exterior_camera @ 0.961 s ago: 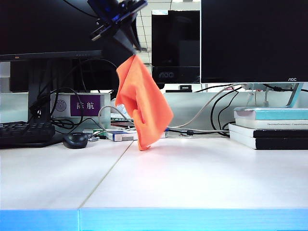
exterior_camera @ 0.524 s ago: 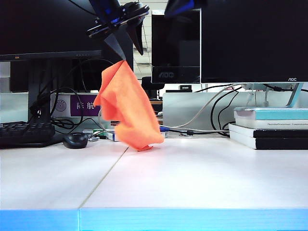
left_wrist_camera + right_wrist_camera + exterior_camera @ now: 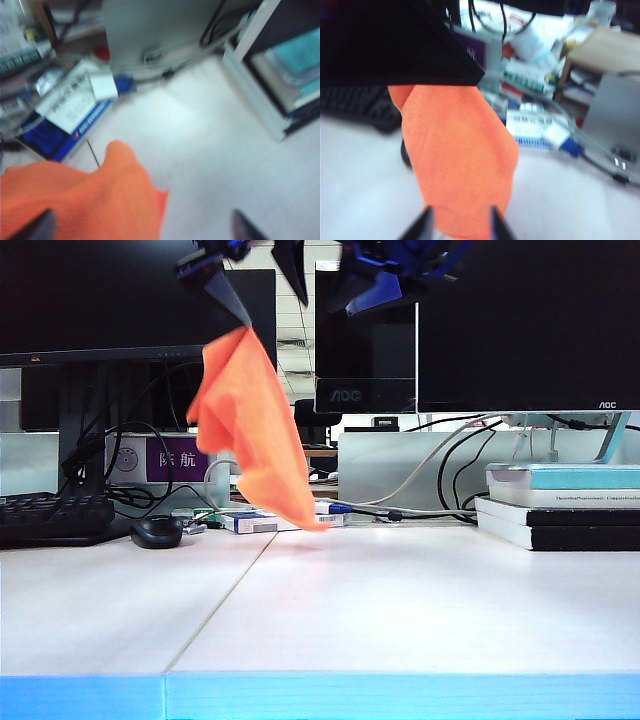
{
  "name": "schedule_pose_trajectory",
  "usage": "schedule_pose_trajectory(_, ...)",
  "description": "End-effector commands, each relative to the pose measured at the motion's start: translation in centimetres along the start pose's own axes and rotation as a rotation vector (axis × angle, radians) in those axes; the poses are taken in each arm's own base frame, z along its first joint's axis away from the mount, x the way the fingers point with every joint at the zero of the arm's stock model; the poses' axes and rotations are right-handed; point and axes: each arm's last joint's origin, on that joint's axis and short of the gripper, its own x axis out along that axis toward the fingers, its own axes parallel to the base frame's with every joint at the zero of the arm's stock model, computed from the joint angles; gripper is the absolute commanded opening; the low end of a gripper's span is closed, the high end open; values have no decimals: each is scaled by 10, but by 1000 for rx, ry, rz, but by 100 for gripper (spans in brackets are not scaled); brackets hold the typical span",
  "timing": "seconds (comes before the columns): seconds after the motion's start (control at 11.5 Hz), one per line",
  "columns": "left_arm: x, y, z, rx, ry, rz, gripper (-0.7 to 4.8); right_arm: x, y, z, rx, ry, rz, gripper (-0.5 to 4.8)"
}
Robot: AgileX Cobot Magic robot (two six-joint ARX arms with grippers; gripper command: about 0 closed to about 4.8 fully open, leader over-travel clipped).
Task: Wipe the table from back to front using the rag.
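Note:
The orange rag (image 3: pixel 250 430) hangs in the air at the back of the white table (image 3: pixel 400 610), its lower tip just over the surface. Its top corner clings to one fingertip (image 3: pixel 238 312) of my left gripper (image 3: pixel 270 308), which stands wide open at the upper edge of the exterior view. In the left wrist view the rag (image 3: pixel 85 200) drapes over one finger of the left gripper (image 3: pixel 142 229). My right gripper (image 3: pixel 372 295) hovers high, to the right of the rag. In the right wrist view the right gripper (image 3: pixel 460 226) is open, the rag (image 3: pixel 460 160) showing beyond the gap.
Dark monitors (image 3: pixel 520 320) line the back. A keyboard (image 3: pixel 50 515) and a mouse (image 3: pixel 157 531) lie at the left, a blue box (image 3: pixel 250 523) and cables behind the rag, and stacked books (image 3: pixel 560 505) at the right. The light blue front edge (image 3: pixel 400 695) runs along the bottom.
My left gripper has opened wide and drifted up and left; the rag now hangs from one fingertip and has swung left. My right gripper has come into view at the top and opened.

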Motion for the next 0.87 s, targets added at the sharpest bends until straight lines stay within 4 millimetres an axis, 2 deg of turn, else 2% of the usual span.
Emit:
schedule_pose_trajectory(0.09, -15, -4, 6, -37, -45, -44, 479, 10, -2, 6, -12, -120, 58, 285)
schedule_pose_trajectory(0.35, -16, -7, 3, -67, -14, -130, 479, 28, -3, -2, -20, -175, 166, 285)
schedule_pose_trajectory(0.61, -16, -9, 3, -144, 1, -194, 479, 48, -9, -16, 36, -185, 167, 283)
schedule_pose_trajectory(0.79, -16, -9, 3, -164, 2, -195, 479, 54, -10, -20, 50, -199, 162, 283)
schedule_pose_trajectory(0.87, -16, -8, 4, -185, -6, -195, 479, 64, -11, -30, 58, -197, 152, 273)
